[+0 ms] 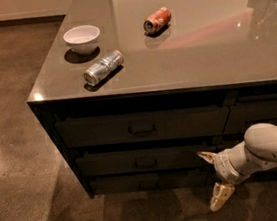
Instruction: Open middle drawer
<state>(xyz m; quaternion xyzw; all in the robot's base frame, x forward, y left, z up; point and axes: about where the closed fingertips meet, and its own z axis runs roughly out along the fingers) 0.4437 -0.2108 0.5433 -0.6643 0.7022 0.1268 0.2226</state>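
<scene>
The middle drawer (134,161) is a wide, low dark drawer, second in a stack of three under the counter, and it is closed. Its small dark bar handle (146,162) sits at the centre of the front. My gripper (213,179) is low at the right of the drawer front, to the right of the handle and apart from it. Its two pale fingers (220,196) are spread wide, one up and one down, and hold nothing. The white arm (267,152) comes in from the right edge.
The top drawer (140,127) and the bottom drawer (147,182) are closed. On the grey countertop (211,48) stand a white bowl (82,38), a silver can (103,67) on its side and an orange can (157,20) on its side. A narrower drawer stack (264,112) is at right.
</scene>
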